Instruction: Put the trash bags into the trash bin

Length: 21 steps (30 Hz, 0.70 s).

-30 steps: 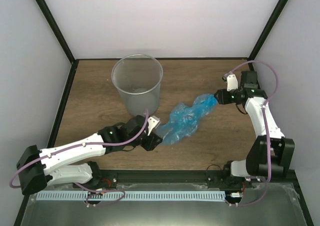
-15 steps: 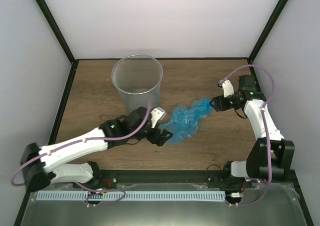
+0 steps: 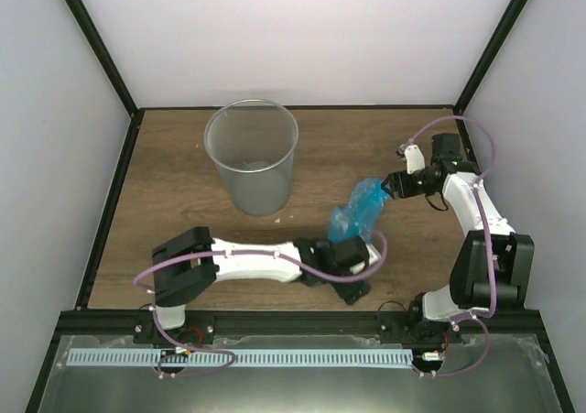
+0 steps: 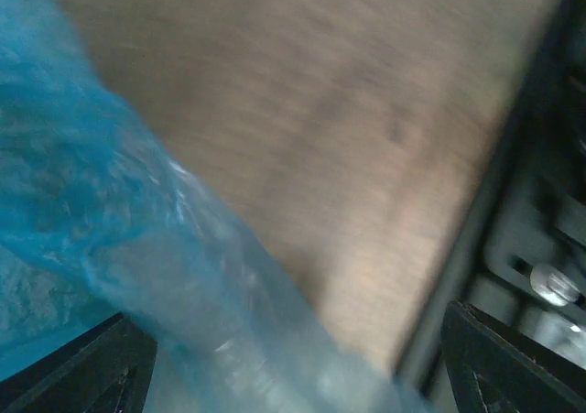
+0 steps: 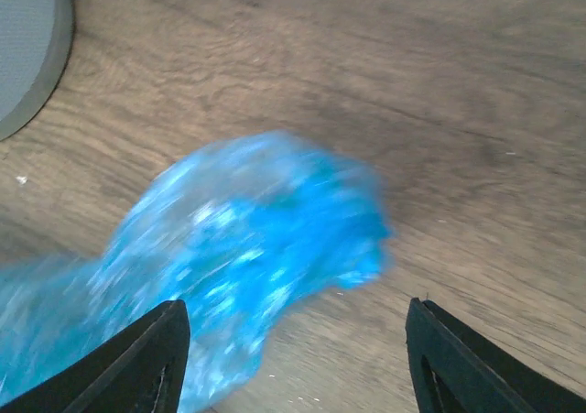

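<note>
**Grippers wide, bag outside bin**

Jaws stand wide on both. The left gripper (image 4: 284,314) has the trash bag (image 3: 357,213) running loose between its fingers, and the right gripper (image 5: 295,303) sits at the bag's 1 o'clock end. The trash bin (image 3: 252,189) is upright at 11 o'clock on the table (image 3: 165,202). The bag lies crumpled on the wood at the bin's 4 o'clock, well apart. I see the left arm stretched low along the near edge. The left wrist view is blurred.
</note>
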Motion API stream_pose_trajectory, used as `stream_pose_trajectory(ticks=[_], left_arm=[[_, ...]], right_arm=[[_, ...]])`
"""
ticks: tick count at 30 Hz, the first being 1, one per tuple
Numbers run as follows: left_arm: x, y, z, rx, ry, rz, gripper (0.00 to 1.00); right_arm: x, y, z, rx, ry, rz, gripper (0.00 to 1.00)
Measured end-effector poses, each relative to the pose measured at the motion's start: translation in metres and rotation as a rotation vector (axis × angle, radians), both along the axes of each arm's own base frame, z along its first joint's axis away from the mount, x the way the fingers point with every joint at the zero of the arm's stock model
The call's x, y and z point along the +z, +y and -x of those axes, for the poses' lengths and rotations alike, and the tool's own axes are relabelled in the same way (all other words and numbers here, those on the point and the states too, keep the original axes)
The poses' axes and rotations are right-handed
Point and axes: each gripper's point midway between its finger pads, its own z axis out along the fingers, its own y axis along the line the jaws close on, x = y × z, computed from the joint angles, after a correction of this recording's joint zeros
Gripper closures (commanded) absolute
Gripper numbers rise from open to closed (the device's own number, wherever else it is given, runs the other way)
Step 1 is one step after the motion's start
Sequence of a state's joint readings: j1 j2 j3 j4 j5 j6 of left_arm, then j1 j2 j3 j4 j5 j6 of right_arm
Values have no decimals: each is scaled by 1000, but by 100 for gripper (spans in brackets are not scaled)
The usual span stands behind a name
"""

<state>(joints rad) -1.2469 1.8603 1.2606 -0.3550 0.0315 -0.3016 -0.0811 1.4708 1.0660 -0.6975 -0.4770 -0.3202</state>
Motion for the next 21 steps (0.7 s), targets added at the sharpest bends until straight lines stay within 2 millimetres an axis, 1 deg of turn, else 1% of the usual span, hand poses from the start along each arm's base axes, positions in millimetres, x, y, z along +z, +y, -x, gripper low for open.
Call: stream_pose_trajectory(ticks=[2, 4, 5, 7, 9, 11, 13, 15, 17, 18, 19, 20, 21], left_arm=[[-7, -11, 39, -106, 1, -12, 13], [-6, -16, 61, -169, -7, -7, 12], [-5, -15, 65, -180, -15, -3, 12], [1, -5, 62, -172, -37, -4, 10], [16, 10, 55, -156, -63, 8, 9], [40, 22, 52, -145, -87, 49, 8], [75, 33, 51, -131, -124, 119, 6], [105, 46, 47, -104, -163, 182, 5], [123, 62, 38, -56, -186, 223, 5], [124, 70, 31, -23, -186, 230, 5], [121, 81, 20, 23, -182, 225, 5], [115, 89, 11, 62, -174, 216, 6], [102, 102, -3, 124, -153, 192, 6]], right_arm=[[7, -11, -1, -28, -25, 15, 32], [9, -18, -1, -42, -33, 28, 31], [9, -20, 0, -44, -36, 37, 31], [3, -21, 4, -37, -27, 45, 30], [-5, -19, 12, -20, -6, 41, 29], [-10, -14, 20, 8, 14, 24, 30], [-10, -6, 25, 52, 19, 5, 30], [-7, 2, 28, 95, 5, 1, 30], [-4, 15, 32, 145, -8, 3, 31], [-3, 24, 34, 173, -12, 6, 30], [-3, 32, 36, 201, -14, 8, 31], [-3, 41, 38, 228, -14, 10, 31], [-5, 47, 40, 247, -13, 10, 31]])
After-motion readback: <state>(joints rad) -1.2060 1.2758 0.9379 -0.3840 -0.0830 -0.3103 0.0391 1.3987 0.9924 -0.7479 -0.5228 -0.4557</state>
